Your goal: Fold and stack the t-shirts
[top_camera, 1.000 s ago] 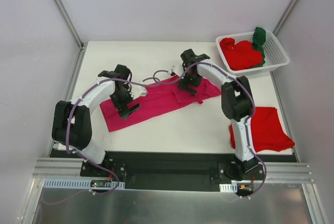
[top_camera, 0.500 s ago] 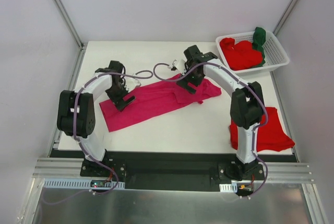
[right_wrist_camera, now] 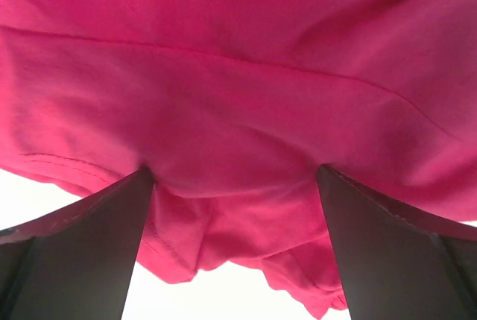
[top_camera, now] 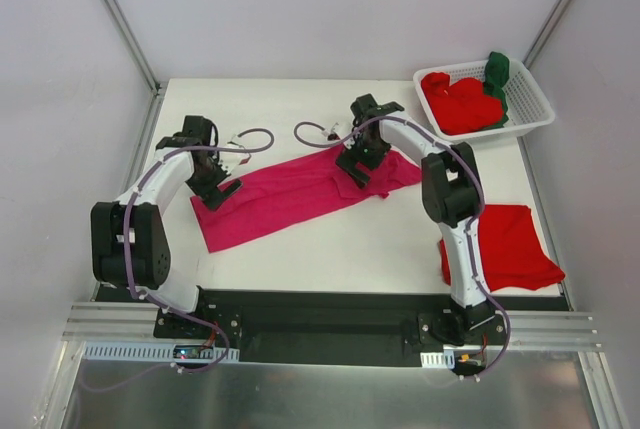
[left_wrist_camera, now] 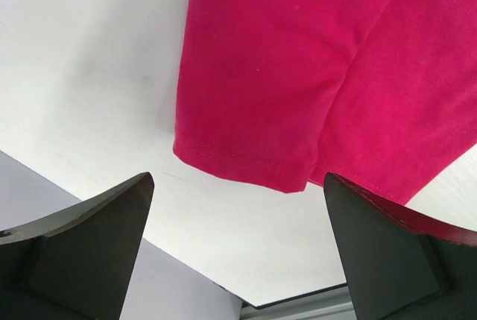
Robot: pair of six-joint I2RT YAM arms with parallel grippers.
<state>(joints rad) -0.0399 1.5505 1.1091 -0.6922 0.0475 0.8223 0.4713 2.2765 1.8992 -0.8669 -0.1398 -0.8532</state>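
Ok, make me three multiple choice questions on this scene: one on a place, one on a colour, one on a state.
1. Where is the basket?
A. far right corner of the table
B. near left corner
C. between the arm bases

2. What colour is the shirt spread out between the arms?
A. green
B. white
C. magenta

3. How do the left jaws stand?
A. shut on the shirt
B. open over the shirt's hem
C. shut on the basket

Answers:
1 A, the top view shows it at the far right.
2 C, every view shows magenta cloth.
3 B, the left wrist view shows them wide apart, gripping nothing.
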